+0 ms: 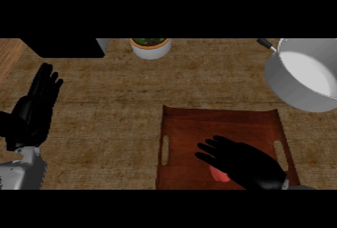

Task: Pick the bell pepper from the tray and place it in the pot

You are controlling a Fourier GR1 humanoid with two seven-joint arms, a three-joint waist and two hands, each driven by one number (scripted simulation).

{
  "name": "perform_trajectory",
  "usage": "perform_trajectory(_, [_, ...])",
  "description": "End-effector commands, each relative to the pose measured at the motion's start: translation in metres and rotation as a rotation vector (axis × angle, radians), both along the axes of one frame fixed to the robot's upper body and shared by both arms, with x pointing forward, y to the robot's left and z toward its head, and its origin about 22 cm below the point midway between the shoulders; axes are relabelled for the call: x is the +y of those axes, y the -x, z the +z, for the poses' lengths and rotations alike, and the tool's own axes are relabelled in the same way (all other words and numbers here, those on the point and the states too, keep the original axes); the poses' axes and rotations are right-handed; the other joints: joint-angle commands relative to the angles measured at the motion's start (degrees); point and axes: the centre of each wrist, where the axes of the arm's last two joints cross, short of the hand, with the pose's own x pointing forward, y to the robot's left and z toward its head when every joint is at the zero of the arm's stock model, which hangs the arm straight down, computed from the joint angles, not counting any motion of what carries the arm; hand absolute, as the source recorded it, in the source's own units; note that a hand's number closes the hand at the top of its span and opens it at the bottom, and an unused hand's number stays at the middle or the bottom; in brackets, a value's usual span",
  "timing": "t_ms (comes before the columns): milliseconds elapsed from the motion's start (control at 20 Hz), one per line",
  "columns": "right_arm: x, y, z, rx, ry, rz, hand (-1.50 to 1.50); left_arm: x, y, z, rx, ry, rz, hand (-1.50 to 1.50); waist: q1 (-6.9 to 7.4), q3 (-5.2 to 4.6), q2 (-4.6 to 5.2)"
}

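Observation:
A brown wooden tray (pixel 197 122) with slot handles lies on the counter, centre right. My right hand (pixel 245 162) hovers over its near half, fingers spread and fairly straight. A red bell pepper (pixel 220 175) peeks out from under that hand's near-left side; most of it is hidden. The grey metal pot (pixel 299 89) with a pale inside stands at the far right, partly cut off by the edge. My left hand (pixel 34 111) rests open at the left edge, fingers pointing up.
A small white planter (pixel 151 48) with greenery stands at the back centre. A black block (pixel 66 47) sits at the back left. Wood-grained brown counter surface stretches between the tray and the left hand.

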Motion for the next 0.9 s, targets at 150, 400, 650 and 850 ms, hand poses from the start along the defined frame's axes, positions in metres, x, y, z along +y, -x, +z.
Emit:
perform_trajectory(150, [0.006, -0.007, -0.025, -0.003, 0.016, -0.023, -1.50, 0.001, -0.019, 0.014, -0.006, 0.012, 0.001, 0.00, -0.02, 0.01, 0.02])
perform_trajectory(400, [0.015, -0.001, -0.023, -0.010, 0.026, -0.002, -1.50, -0.004, -0.011, -0.002, -0.004, -0.008, 0.001, 0.00, -0.06, 0.00, 0.01])
perform_trajectory(650, [0.035, -0.016, -0.052, -0.028, 0.066, -0.033, -1.50, 0.007, -0.010, 0.013, -0.006, -0.009, 0.006, 0.00, 0.19, 0.00, 0.04])
perform_trajectory(850, [0.014, -0.020, -0.059, -0.010, 0.045, -0.061, -1.50, 0.003, -0.011, 0.009, -0.014, 0.001, -0.003, 0.00, 0.03, 0.01, 0.03])
